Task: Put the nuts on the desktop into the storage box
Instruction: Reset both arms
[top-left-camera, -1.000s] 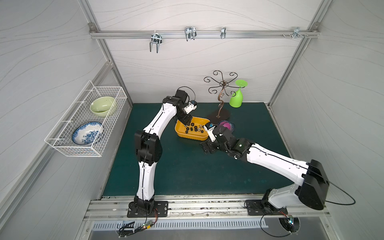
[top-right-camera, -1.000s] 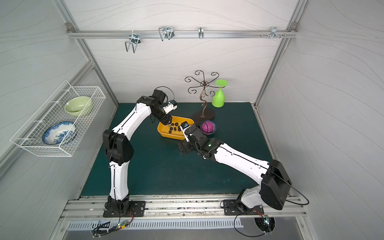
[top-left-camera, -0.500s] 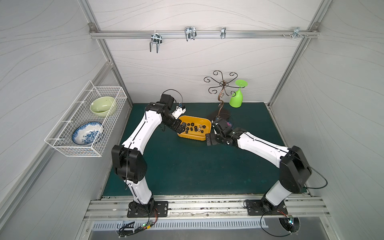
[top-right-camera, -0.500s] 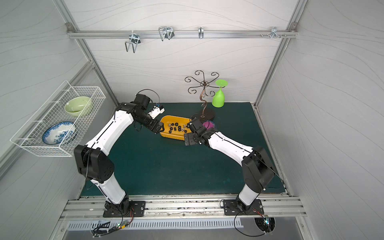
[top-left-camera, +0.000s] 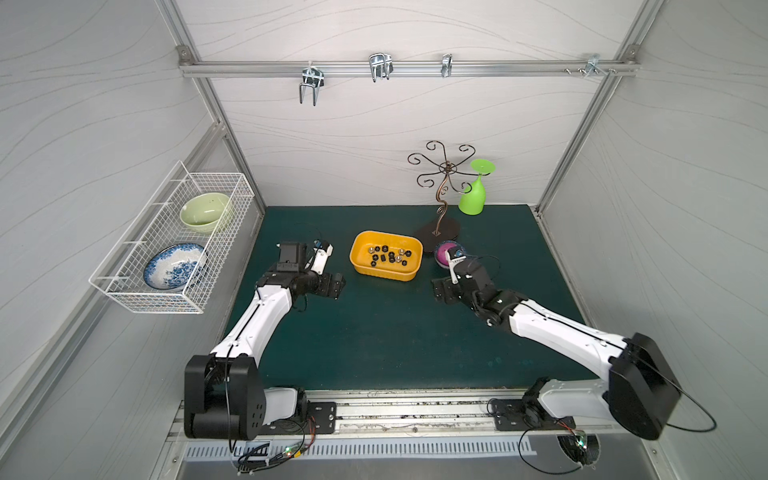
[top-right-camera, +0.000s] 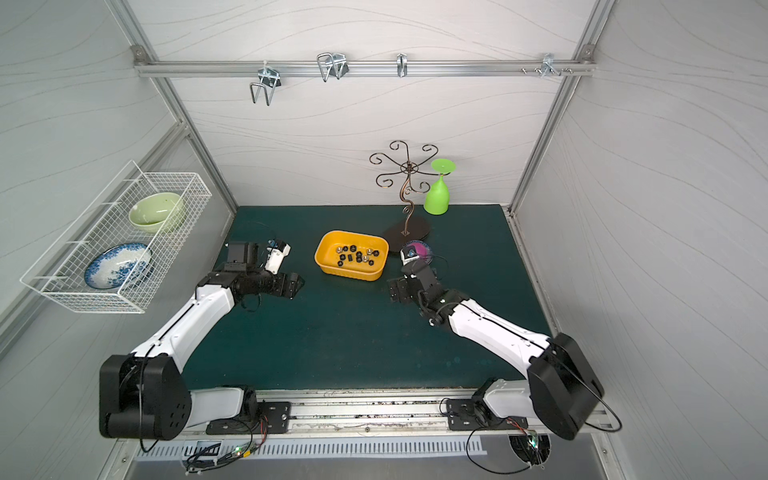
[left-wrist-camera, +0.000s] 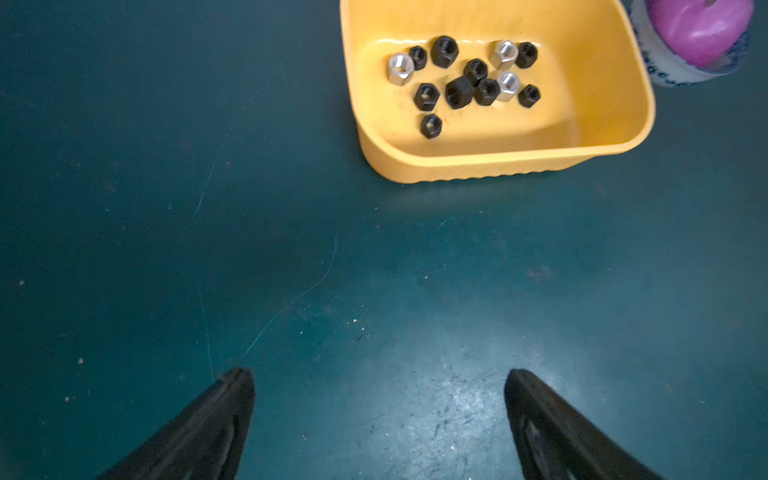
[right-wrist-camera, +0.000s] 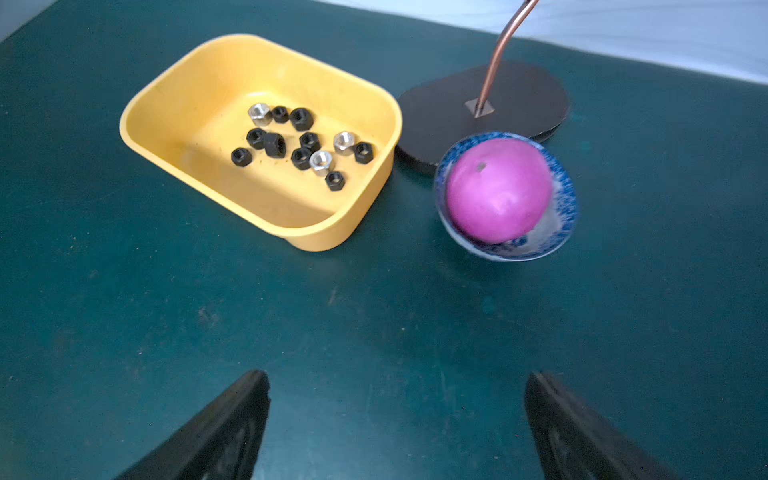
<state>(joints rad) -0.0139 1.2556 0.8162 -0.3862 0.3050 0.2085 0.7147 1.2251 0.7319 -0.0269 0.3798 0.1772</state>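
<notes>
Dark teal-green matte desktop (top-left-camera: 374, 340), grey-panelled cell. Both top views: shallow yellow-orange plastic storage box (top-left-camera: 384, 275) holds the small black and silver hex nuts (top-left-camera: 388, 257); left gripper (top-left-camera: 337, 286) and right gripper (top-left-camera: 441, 291) flank it, well apart from it. Left wrist: jaws spread wide, empty, over bare mat. Right wrist: jaws likewise parted, nothing held; small blue-patterned bowl (right-wrist-camera: 567, 208) just beside the box.
</notes>
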